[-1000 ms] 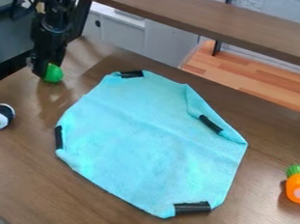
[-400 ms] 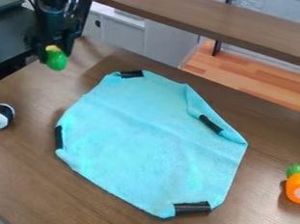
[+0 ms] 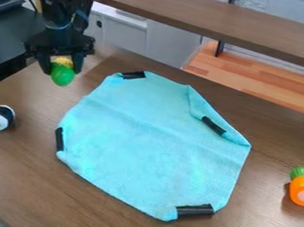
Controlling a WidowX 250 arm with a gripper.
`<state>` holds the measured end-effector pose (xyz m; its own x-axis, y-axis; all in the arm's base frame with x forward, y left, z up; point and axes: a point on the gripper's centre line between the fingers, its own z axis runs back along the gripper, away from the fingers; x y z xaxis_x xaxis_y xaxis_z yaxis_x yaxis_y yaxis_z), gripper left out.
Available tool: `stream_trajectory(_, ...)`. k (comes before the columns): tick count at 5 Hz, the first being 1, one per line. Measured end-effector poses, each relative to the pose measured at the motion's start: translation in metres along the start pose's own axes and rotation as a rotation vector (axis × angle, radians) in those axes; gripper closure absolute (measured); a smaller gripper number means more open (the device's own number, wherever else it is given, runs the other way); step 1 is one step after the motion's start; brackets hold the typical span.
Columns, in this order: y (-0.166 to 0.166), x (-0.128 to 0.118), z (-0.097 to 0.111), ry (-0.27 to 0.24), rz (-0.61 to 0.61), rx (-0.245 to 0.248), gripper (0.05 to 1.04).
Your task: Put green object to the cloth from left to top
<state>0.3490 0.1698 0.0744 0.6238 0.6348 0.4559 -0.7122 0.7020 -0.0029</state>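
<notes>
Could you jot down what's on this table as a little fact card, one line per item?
arm: black, at the upper left
gripper: closed on the green object, above the wooden table
green object: between the fingers, yellow at its top
cloth: light blue, black strips at its edges
sushi piece: left of the cloth
carrot toy: orange with a green top, right of the cloth

The cloth (image 3: 153, 140) is light blue. The round toy (image 3: 62, 76) is green and yellow. The carrot (image 3: 302, 189) is orange and green.
</notes>
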Motion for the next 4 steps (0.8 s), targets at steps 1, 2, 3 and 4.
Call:
stream_trajectory(1,0.002,-0.024,0.011,-0.004,-0.077,-0.029,0.392)
stream_trajectory(2,0.001,-0.045,0.020,-0.014,-0.161,-0.056,0.393)
stream_trajectory(3,-0.001,-0.042,0.021,-0.034,-0.172,-0.057,0.393)
stream_trajectory(4,-0.010,-0.033,0.017,-0.049,-0.195,-0.062,0.392)
